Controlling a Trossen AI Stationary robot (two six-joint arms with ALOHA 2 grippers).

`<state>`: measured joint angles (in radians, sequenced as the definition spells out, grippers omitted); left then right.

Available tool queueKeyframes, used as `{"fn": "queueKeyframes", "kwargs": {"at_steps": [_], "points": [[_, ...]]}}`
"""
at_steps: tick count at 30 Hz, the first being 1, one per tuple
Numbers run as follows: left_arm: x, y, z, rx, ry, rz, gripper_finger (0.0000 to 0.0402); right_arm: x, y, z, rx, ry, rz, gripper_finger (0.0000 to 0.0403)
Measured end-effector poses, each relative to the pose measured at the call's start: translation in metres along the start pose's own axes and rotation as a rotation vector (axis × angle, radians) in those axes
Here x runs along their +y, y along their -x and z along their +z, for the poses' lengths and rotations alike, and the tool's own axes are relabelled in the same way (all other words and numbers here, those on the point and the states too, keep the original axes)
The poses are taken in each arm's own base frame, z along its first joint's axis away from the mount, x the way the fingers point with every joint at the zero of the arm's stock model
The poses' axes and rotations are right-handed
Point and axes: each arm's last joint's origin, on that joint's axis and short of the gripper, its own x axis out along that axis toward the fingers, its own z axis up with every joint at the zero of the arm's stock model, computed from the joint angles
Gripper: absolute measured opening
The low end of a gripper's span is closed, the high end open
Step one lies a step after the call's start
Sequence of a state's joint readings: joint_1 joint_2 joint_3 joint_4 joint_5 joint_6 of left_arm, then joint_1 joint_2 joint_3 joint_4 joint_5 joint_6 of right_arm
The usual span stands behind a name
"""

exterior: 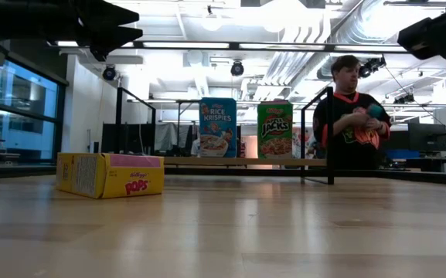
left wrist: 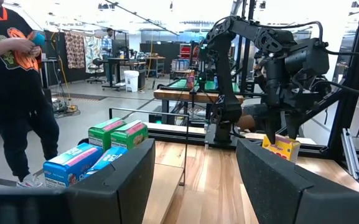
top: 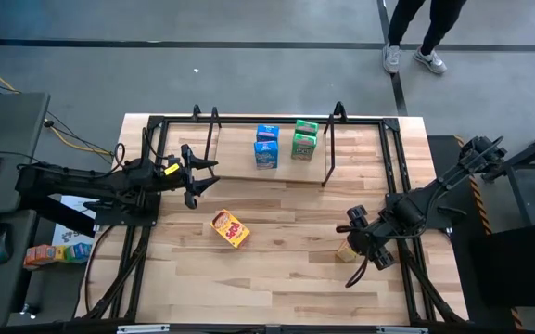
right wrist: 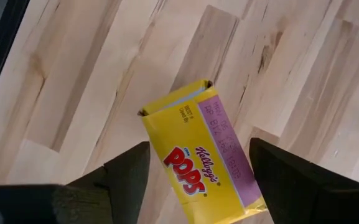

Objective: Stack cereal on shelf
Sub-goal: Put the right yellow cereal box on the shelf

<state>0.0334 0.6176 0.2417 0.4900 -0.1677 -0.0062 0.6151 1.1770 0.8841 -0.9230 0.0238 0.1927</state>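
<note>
A yellow Pops cereal box (right wrist: 201,165) stands upright on the table near its right edge, also seen as cereal box (left wrist: 282,148). My right gripper (right wrist: 200,146) hovers over it, open, a finger on either side and the box skewed between them; no touch shows. From above, the right gripper (top: 358,255) hides most of that box (top: 345,250). A second Pops box (top: 230,228) lies face up mid-table. Two blue boxes (top: 266,147) and two green boxes (top: 305,139) stand on the shelf (top: 235,158). My left gripper (top: 202,176) waits open beside the shelf's left end.
A black frame (top: 392,158) edges the table. The shelf board (exterior: 238,162) has bare room left of the blue box (exterior: 217,127). A person (exterior: 350,116) stands beyond the far edge. More small boxes (top: 54,252) lie off the table at the left.
</note>
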Motion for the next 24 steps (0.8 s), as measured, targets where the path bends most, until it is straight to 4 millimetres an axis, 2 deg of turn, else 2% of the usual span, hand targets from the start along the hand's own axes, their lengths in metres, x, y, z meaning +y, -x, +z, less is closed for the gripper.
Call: {"fn": "queueKeyframes", "kwargs": {"at_steps": [9,17,24], "points": [[0.0000,0.0000,-0.0001,0.001,0.000,0.000,0.0218,-0.0001,-0.0001,0.0006,-0.007,-0.010,-0.005,0.0259],[-0.0001,0.0000,-0.0001,0.001,0.000,0.000,0.0218,-0.0044,0.0001,0.0009,-0.029,-0.009,-0.151,0.0259],[-0.0001,0.0000,-0.0001,0.001,0.000,0.000,0.0218,-0.0030,-0.0023,-0.0004,-0.017,-0.019,-0.098,0.0259]]}}
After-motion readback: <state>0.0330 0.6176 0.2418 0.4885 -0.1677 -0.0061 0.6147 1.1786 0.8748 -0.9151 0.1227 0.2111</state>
